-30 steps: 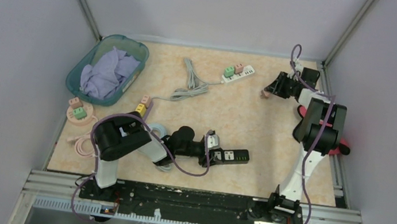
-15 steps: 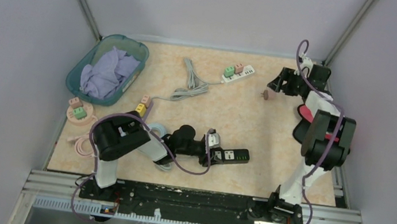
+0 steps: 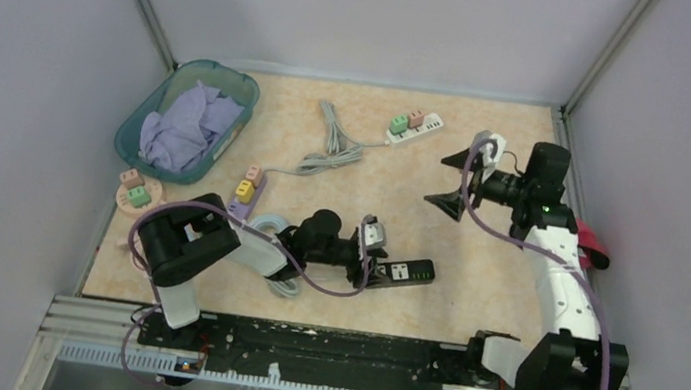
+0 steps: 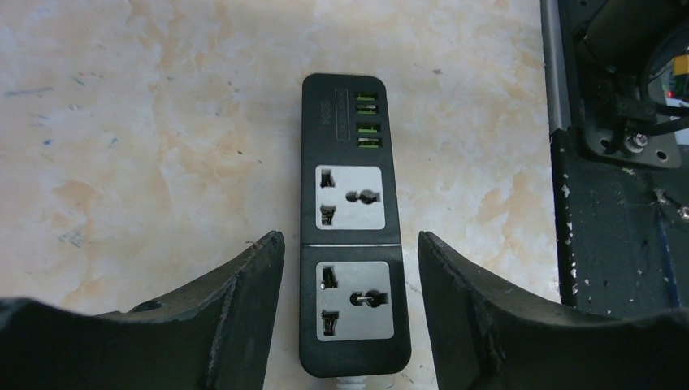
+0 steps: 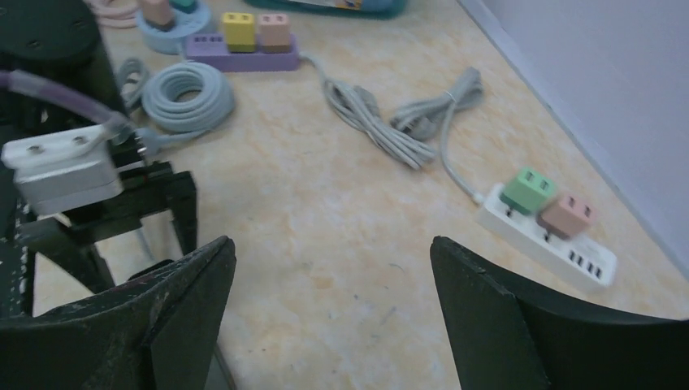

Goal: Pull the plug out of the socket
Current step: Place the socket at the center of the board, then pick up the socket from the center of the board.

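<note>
The black socket strip point(image 3: 404, 271) lies near the table's front edge. Both of its grey outlets point(image 4: 349, 197) are bare, with green USB ports beyond them. The plug is out of view. My left gripper point(image 4: 351, 240) is open and straddles the strip's cable end, with a gap on each side. My right gripper point(image 3: 451, 181) hangs open over the right middle of the table, and nothing is between its fingers point(image 5: 479, 301).
A white strip point(image 3: 414, 128) holds green and pink adapters at the back, its grey cord point(image 3: 333, 143) bundled beside it. A purple strip point(image 3: 246, 190), a coiled cable point(image 5: 183, 91) and a round socket point(image 3: 138, 194) lie at left. A teal basket point(image 3: 234, 90) of cloth stands back left.
My right gripper has opened and swung from the back right corner toward the table's middle. The small pinkish plug it held no longer shows. The left jaws have spread a little.
</note>
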